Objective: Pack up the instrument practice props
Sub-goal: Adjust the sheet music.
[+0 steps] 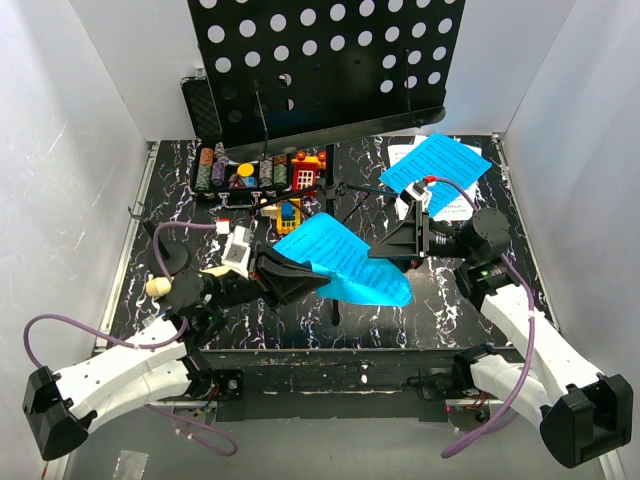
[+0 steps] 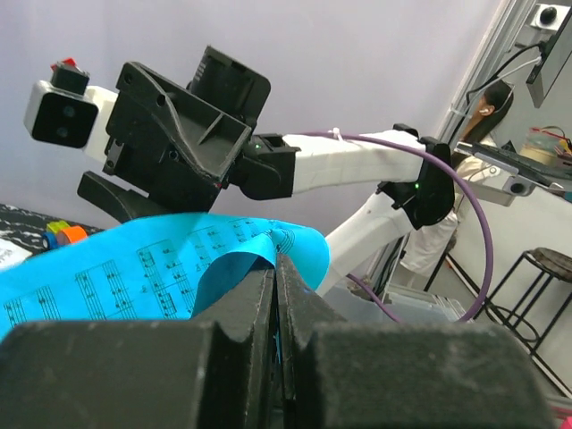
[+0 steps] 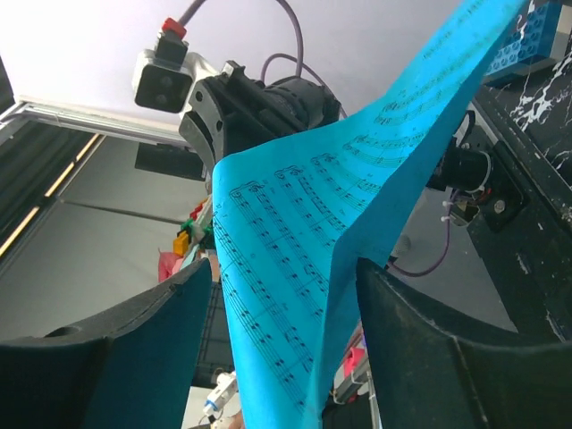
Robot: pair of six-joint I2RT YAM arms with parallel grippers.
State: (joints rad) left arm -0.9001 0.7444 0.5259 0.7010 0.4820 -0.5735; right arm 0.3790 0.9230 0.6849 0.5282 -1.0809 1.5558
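While the left jaws are clenched on one end of a blue sheet-music page (image 1: 345,262), the right jaws stand released, one finger on either side of the page's far end. I cannot tell whether either finger touches it. The page hangs curved above the counter (image 1: 470,310) between the two arms.

Beyond both jaws the music stand (image 1: 330,60) fills the rear, its hole-punched desk tilted toward the back wall. Its thin black legs spread on the counter behind and beneath the held page. Just beyond the left jaws sit the poker chip case (image 1: 240,172) and the toy blocks (image 1: 305,172), close together. Beyond the right jaws a second blue page (image 1: 437,163) lies flat in the rear corner. Behind the left jaws, beside that arm's wrist, is the cream microphone (image 1: 158,288).

White walls (image 1: 80,150) close in on both outer sides and at the rear. Bare marbled counter shows under the page and nearer than the right jaws.
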